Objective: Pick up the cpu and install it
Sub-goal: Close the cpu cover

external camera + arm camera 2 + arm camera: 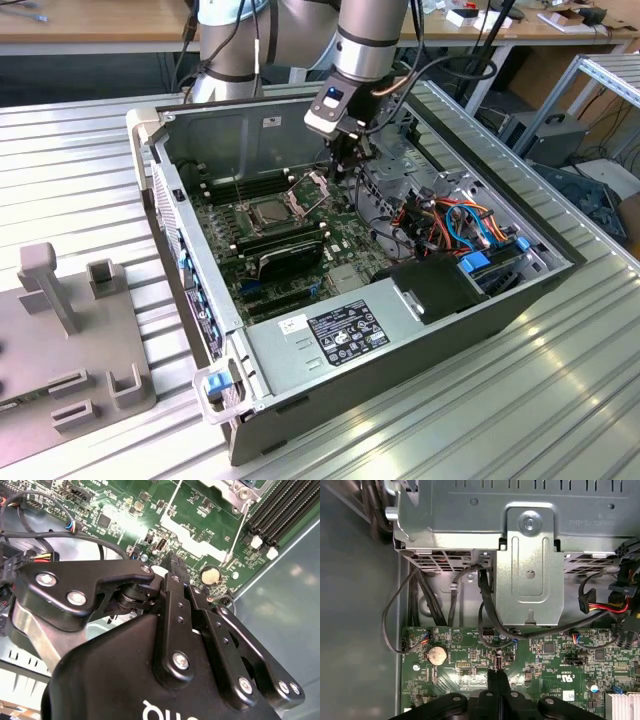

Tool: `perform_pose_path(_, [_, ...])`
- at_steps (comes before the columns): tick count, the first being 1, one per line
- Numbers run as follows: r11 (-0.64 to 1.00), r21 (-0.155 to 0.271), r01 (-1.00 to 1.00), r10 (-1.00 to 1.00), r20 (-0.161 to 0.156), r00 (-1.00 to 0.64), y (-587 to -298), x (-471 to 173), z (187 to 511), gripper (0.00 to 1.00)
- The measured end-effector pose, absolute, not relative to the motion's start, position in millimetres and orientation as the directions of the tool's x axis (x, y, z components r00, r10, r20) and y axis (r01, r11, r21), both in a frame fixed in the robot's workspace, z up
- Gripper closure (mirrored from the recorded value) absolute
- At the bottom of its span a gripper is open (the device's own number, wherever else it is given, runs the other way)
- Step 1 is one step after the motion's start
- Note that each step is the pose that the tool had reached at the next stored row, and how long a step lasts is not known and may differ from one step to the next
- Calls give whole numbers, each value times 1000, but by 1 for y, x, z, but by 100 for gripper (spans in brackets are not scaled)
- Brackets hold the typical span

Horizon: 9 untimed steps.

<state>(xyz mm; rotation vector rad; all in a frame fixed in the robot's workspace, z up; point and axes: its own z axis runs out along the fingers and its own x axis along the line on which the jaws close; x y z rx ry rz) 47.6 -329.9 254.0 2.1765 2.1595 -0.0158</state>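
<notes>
Noting the cpu lying in its socket and the gripper closed above the board, apart from it.

We find the small, flat, square cpu [271, 211] with a silver-grey metal top resting in the socket on the green motherboard [345, 250], inside the open grey metal computer case [230, 130] that stands on the ribbed aluminium table [90, 200]. The hinged shiny metal socket frame [316, 186] stands raised just beside the cpu, on the exterior view's right. The black two-fingered gripper [343, 166] hangs beyond that frame, clear of the cpu. In both wrist views we see the gripper's [497, 674] fingers [176, 567] pressed together with nothing visible between them, their tips close over the motherboard near a round silver coin cell [437, 654]. We cannot tell whether the tips touch the board.
</notes>
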Motion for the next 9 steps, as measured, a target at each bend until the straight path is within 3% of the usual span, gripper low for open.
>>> perform_pose_path(9, [-6, 46, 999, 998, -61, 9, -330, 48, 250, 89])
